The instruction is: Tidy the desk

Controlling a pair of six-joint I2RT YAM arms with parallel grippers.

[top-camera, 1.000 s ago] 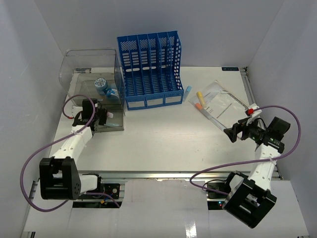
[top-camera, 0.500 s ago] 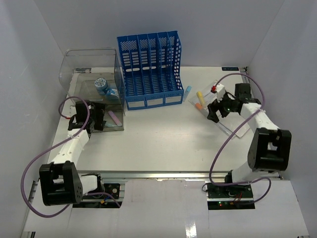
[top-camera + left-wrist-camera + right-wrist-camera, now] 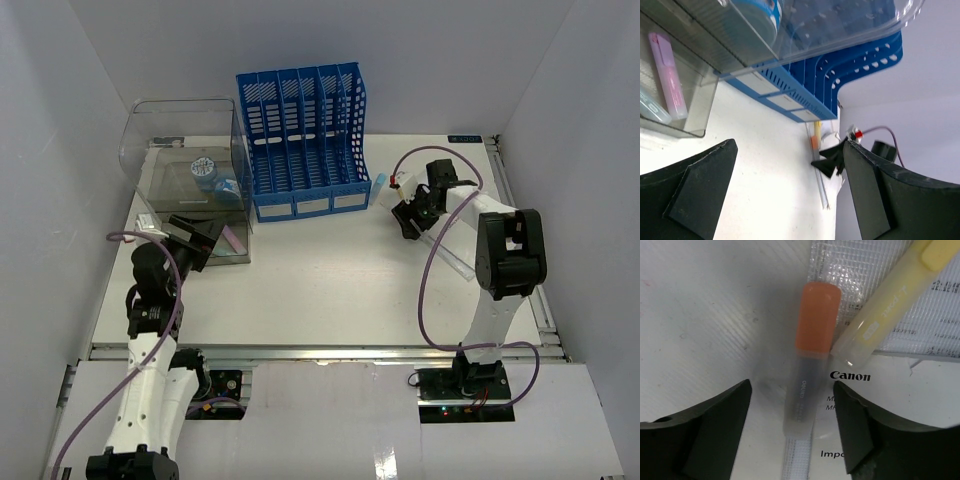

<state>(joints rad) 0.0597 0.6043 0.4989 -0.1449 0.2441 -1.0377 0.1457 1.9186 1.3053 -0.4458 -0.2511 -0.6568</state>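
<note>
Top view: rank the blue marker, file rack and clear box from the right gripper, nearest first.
1. blue marker, just back-left of the right gripper.
2. file rack, further left, at the back.
3. clear box, far left.

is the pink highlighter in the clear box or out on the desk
In: the pink highlighter lies flat inside the clear box's low front tray, behind its clear wall, not on the desk.
</note>
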